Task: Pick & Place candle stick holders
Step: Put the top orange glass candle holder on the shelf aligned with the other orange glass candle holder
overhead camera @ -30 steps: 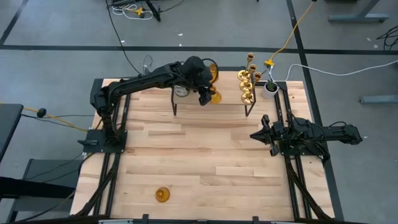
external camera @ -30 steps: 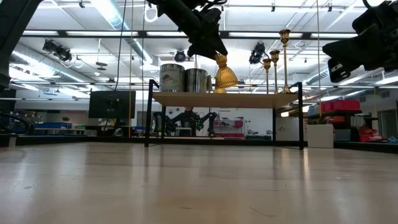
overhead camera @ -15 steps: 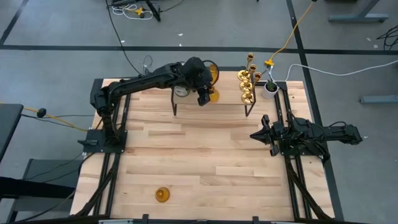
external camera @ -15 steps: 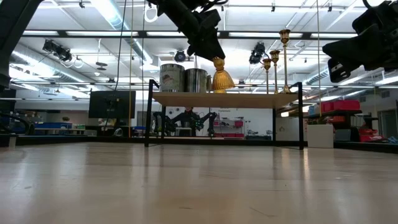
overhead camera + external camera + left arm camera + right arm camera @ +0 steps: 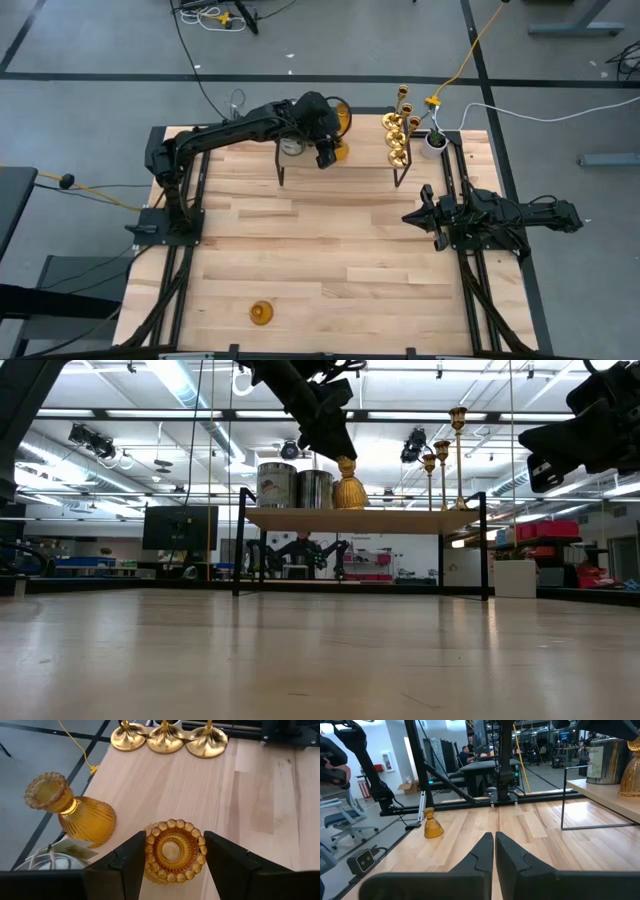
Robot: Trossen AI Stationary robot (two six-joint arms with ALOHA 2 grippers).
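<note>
- The left pincer point(image 5: 172, 865) is up at the raised shelf point(image 5: 400, 518) at the far edge of the worktop point(image 5: 330, 250), its fingers point(image 5: 125, 865) closed around an amber holder point(image 5: 174, 851) at its beaded rim.
- In the low view that holder point(image 5: 348, 488) stands upright with its base on the shelf.
- A second amber holder point(image 5: 75, 815) stands just beside it.
- Silvery glass cylinders point(image 5: 295, 486) stand on the shelf next to the amber ones.
- Three brass holders point(image 5: 167, 739) stand in a row farther along the shelf.
- A third amber holder point(image 5: 261, 313) stands alone near the front edge of the worktop.
- The right pincer point(image 5: 494, 851) hangs over the worktop's right side, fingers pressed together, holding nothing.
- A small white pot with a plant point(image 5: 434, 141) sits at the far right corner.
</note>
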